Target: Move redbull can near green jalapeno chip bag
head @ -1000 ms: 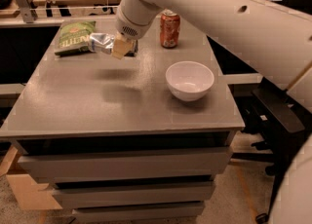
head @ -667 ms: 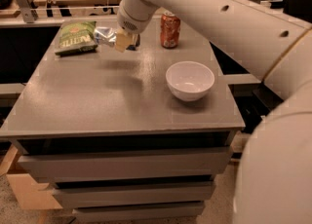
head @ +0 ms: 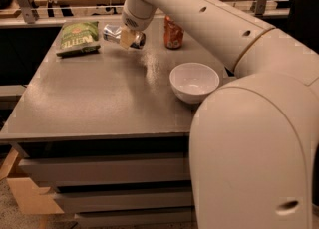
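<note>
Holding the redbull can (head: 112, 33) sideways, the end effector (head: 130, 39) is clamped on it over the far part of the table (head: 99, 103). Since a second ago it has drifted slightly farther back. Green jalapeno chip bag (head: 78, 37) lies just to its left. Judgement: can near enough; lowering and release remain.

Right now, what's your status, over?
Claw over table's far end, shut on redbull can. Green jalapeno chip bag close beside. Nothing between.
</note>
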